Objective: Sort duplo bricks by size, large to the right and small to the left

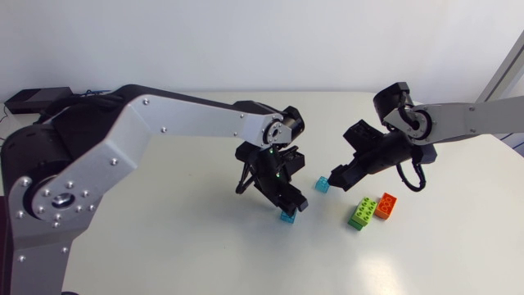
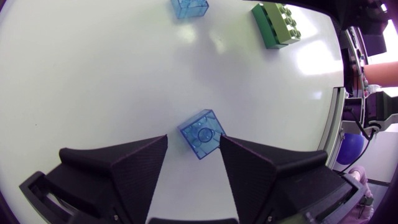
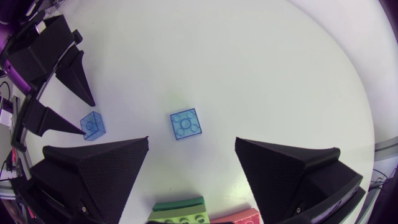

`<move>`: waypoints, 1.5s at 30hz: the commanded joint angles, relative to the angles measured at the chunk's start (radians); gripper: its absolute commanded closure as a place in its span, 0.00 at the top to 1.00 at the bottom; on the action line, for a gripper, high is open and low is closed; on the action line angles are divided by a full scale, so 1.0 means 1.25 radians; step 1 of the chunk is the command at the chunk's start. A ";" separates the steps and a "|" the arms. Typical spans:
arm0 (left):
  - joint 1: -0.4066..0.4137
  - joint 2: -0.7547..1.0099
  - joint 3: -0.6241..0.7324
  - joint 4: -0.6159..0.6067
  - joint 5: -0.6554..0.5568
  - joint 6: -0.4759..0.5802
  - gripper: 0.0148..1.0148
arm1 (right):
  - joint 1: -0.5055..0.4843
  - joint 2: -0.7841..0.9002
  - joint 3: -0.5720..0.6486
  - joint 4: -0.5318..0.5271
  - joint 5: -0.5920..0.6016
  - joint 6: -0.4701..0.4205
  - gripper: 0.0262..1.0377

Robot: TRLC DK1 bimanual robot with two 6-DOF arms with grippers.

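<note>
Left wrist view: the left gripper [image 2: 193,144] straddles a small blue brick [image 2: 202,133], fingers apart, the brick skewed and nearer one finger. Squaring the wrist to its flat sides before closing should help, since glossy translucent plastic likely slips at corners. The right gripper [image 3: 191,143] gapes wide, a second blue brick [image 3: 185,123] just ahead. At the first brick's three o'clock lie a long, opaque, studded green brick [image 1: 361,213] and an orange brick [image 1: 386,205].

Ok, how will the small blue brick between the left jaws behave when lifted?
The blue brick looks like rigid plastic, so it probably won't flex. Its glossy flat sides may slip. It sits skewed to the jaws, so it'll likely twist as they close.
</note>
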 commanded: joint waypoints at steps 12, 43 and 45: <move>-0.057 0.040 0.078 -0.046 -0.032 -0.089 0.56 | 0.000 -0.013 -0.030 0.018 0.003 0.010 0.96; -0.057 0.038 0.086 -0.038 -0.225 -0.191 0.56 | 0.007 0.012 -0.042 0.045 0.005 0.013 0.96; -0.061 0.042 0.089 -0.039 -0.225 -0.191 0.56 | 0.007 0.014 -0.042 0.045 0.005 0.013 0.96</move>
